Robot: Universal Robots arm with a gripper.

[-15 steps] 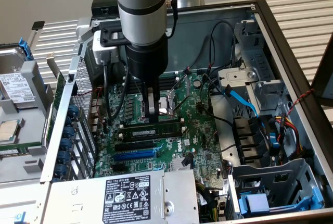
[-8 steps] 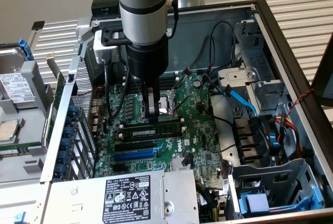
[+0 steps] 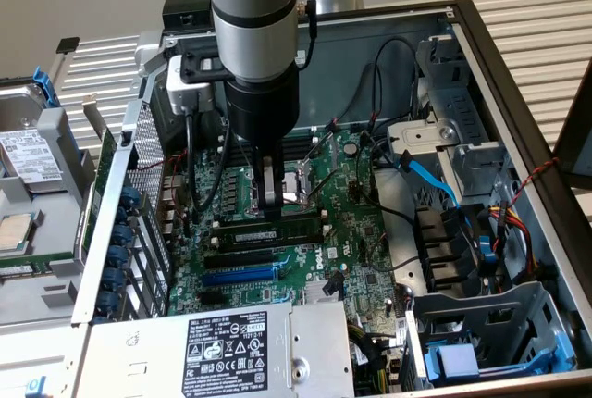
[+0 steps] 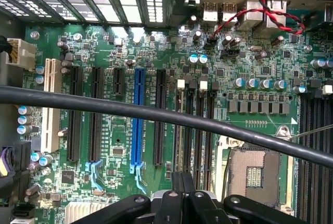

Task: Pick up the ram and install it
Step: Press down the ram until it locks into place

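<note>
The ram (image 3: 298,229) is a long, dark stick standing on edge along a memory slot on the green motherboard (image 3: 356,231), inside the open computer case. My gripper (image 3: 269,205) comes straight down over the stick's middle. Its narrow fingers are drawn together and meet the stick's top edge. In the wrist view the gripper (image 4: 183,183) sits over the black memory slots with white end clips (image 4: 203,84), and its dark fingers (image 4: 177,185) stand side by side with no gap.
The CPU socket (image 3: 294,185) (image 4: 257,169) lies just beyond the memory slots. The longer blue slot (image 3: 239,276) (image 4: 138,114) and several black slots lie nearer the power supply (image 3: 231,352). A black cable (image 4: 156,113) crosses the wrist view. Drive cages (image 3: 490,324) and blue cables (image 3: 435,180) crowd the exterior view's right.
</note>
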